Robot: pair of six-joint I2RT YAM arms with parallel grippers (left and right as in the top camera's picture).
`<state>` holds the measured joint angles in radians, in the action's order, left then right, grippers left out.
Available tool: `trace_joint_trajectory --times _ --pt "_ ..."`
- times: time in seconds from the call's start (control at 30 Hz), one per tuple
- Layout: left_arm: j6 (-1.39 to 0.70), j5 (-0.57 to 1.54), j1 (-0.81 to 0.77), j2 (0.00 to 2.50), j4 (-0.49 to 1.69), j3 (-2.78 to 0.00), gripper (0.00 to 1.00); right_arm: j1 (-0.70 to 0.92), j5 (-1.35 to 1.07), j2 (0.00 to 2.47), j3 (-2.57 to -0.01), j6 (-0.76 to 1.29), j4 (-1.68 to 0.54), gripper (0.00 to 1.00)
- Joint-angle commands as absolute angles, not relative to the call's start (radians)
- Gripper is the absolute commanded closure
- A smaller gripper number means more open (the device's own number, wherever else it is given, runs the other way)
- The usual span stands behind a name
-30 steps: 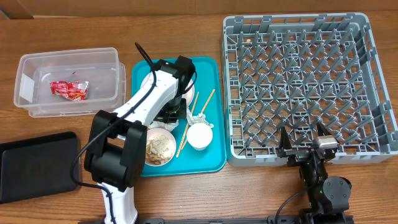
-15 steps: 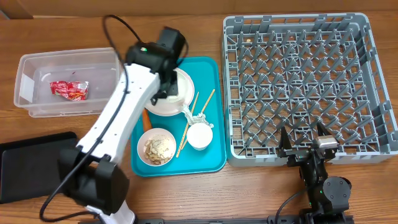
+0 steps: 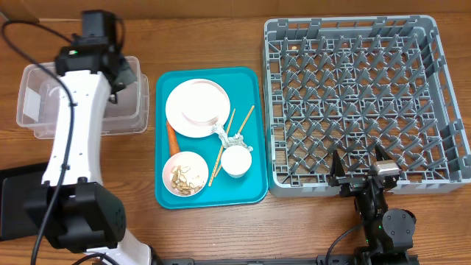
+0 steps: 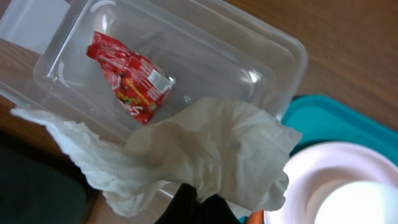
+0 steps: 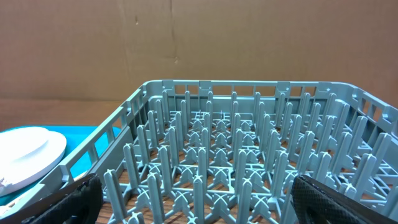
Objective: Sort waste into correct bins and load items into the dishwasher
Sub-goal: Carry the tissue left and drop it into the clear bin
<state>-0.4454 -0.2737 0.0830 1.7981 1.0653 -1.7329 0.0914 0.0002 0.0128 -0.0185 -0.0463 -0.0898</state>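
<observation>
My left gripper (image 4: 199,198) is shut on the crumpled white tissue (image 4: 205,143) and holds it over the near right part of the clear tub (image 4: 273,46). The red wrapper (image 4: 130,78) lies inside the tub. In the overhead view the left gripper (image 3: 120,73) is over the tub (image 3: 29,77), and the arm hides the wrapper. On the teal tray (image 3: 250,188) are the white plate (image 3: 197,108), the carrot (image 3: 171,138), the bowl of food scraps (image 3: 184,174), the cup (image 3: 237,160) and the chopsticks (image 3: 218,156). My right gripper (image 5: 199,199) is open at the near edge of the grey dish rack (image 3: 360,96).
The black tray (image 3: 15,195) lies at the front left, partly under my left arm. A small crumpled silvery piece (image 3: 228,135) lies between the plate and the cup. The rack holds no dishes. A brown cardboard wall stands behind the rack.
My left arm has swung from the teal tray up and left to the clear tub, carrying the tissue. The plate and bowl are now uncovered. The right arm has not moved.
</observation>
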Motion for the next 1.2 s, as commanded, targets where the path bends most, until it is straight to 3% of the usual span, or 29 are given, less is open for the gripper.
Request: trace_joint_trajectory --times 0.0,0.6,0.7,0.77,0.83,0.97,1.17 --pt "-0.450 -0.167 0.144 1.807 1.046 -1.749 0.96 0.088 -0.002 0.003 -0.008 -0.050 -0.084 0.00" --pt "-0.448 -0.140 0.183 2.009 1.009 -1.742 0.94 0.088 -0.002 0.003 -0.008 -0.050 -0.084 0.00" --pt "-0.414 -0.134 0.183 2.001 1.008 -1.744 0.85 0.088 -0.002 0.003 -0.008 -0.050 -0.084 0.00" --pt "-0.395 -0.130 0.183 1.993 1.010 -1.749 0.57 0.088 -0.002 0.003 -0.008 -0.050 -0.084 0.00" --pt "-0.379 -0.130 0.183 1.983 1.016 -1.755 0.42 0.088 -0.002 0.003 -0.008 -0.050 -0.084 0.00" --pt "-0.373 -0.128 0.183 1.967 1.024 -1.775 0.35 0.088 -0.002 0.003 -0.008 -0.050 -0.084 0.00" --pt "-0.350 -0.034 0.182 1.940 1.081 -1.843 0.34 0.088 -0.002 0.003 -0.008 -0.050 -0.084 0.00"
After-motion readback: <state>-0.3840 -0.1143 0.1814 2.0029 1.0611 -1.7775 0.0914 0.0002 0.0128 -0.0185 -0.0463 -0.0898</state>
